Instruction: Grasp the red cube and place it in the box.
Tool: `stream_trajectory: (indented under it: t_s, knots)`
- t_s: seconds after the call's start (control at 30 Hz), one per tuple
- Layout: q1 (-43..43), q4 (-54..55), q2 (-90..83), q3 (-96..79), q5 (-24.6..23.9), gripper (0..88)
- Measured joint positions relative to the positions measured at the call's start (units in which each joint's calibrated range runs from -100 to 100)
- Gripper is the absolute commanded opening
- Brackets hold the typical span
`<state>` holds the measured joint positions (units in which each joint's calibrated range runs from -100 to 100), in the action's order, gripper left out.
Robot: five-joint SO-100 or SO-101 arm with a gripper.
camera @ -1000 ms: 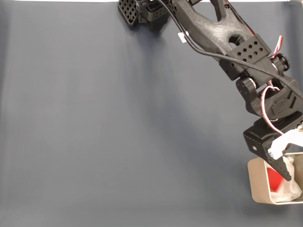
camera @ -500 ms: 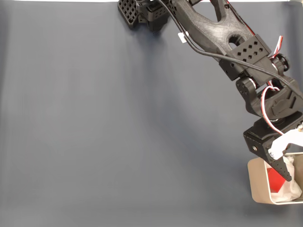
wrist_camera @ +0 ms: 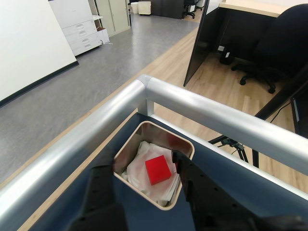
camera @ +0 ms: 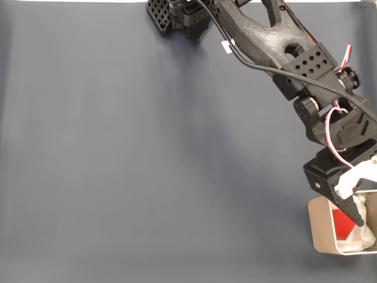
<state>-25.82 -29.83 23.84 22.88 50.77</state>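
Red cube [wrist_camera: 158, 169] is in the box [wrist_camera: 126, 149], lying on the white crumpled paper lining [wrist_camera: 139, 163], roughly mid-box, tilted a bit relative to the box walls. Not touching either finger in the wrist view.

Tool [wrist_camera: 142, 185] is open and holds nothing: wrist view shows the two dark fingers spread apart, one at the left [wrist_camera: 98, 192], one at the right [wrist_camera: 185, 175], with the cube and most of the box visible in the gap between them. The right finger's tip overlaps the box's right rim in that view; I cannot tell whether it touches.

Fixed view: box [camera: 321, 227] sits at the far right, near the lower edge of the frame, partly cut off by the frame edge. Red cube [camera: 340, 223] shows as a red patch inside, partly covered by the dark finger [camera: 351, 211] angled over the box opening. A white part of the tool [camera: 356, 177] sits just above the box. Arm [camera: 277, 44] reaches from the top centre diagonally down to the right, with a black cable [camera: 259, 66] and red-white wires [camera: 336, 144] running along it.

Counter [camera: 147, 165] has a dark grey-blue matte surface. Wrist view shows a silver metal rail [wrist_camera: 202, 113] along the counter edge, box tucked just inside its corner. Beyond it: wood and grey floor, a black office chair [wrist_camera: 279, 43], white cabinets [wrist_camera: 77, 21].
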Motion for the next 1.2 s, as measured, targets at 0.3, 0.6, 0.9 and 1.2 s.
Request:
stream_trajectory:
  t_s: [0.3, 0.6, 0.9, 1.2]
  knots:
    - [6.6, 1.3, -13.0, -11.2, 0.1, 0.0]
    - [18.3, 1.3, -40.7, -39.5, 0.2, 0.0]
    - [24.3, 1.2, -76.5, -75.1, -1.8, 0.0]
    - [24.3, -9.8, -106.2, -103.7, -3.2, 0.0]
